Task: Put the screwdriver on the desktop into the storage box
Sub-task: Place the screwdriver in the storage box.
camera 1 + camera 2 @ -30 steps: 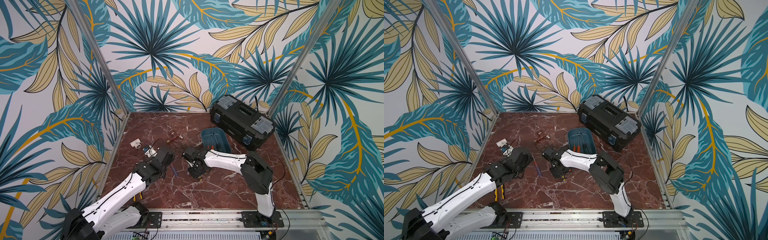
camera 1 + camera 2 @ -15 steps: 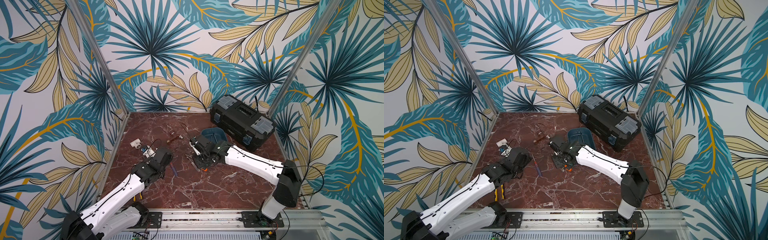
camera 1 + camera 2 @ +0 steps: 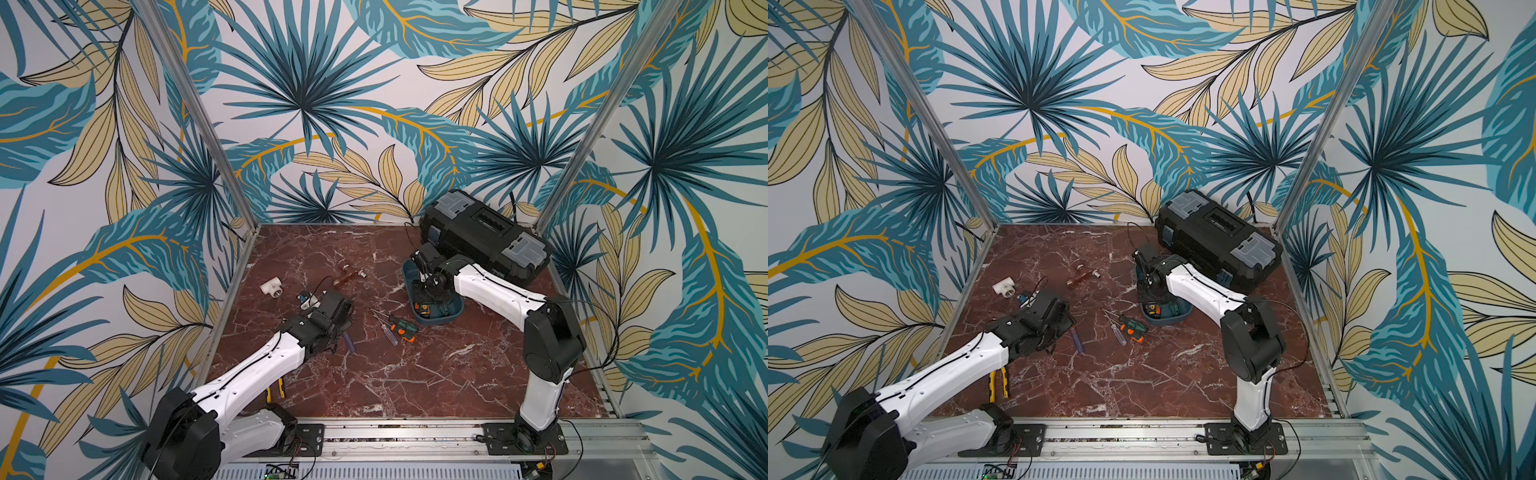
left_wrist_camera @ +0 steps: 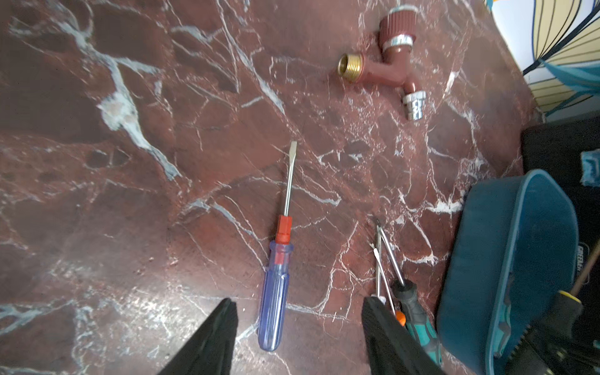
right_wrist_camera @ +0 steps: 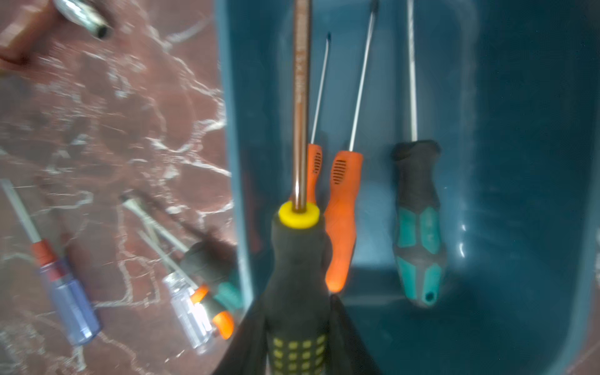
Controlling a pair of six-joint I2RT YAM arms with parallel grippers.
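Right gripper, clamped on a screwdriver, has moved over the box. Left gripper spread; other screwdrivers remain beside the box.

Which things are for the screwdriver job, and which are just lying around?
Job: storage box, black-and-yellow screwdriver in right gripper, blue screwdriver by open left gripper, screwdriver pile.
Lying about: black toolbox, brown tap, white pipe fitting, yellow pliers.

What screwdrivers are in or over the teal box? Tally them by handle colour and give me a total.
Orange-handled screwdrivers, lying in the storage box: 2
Black-and-teal screwdriver, lying in the box: 1
Black-and-yellow screwdriver, held by the right gripper over the box: 1
Total: 4
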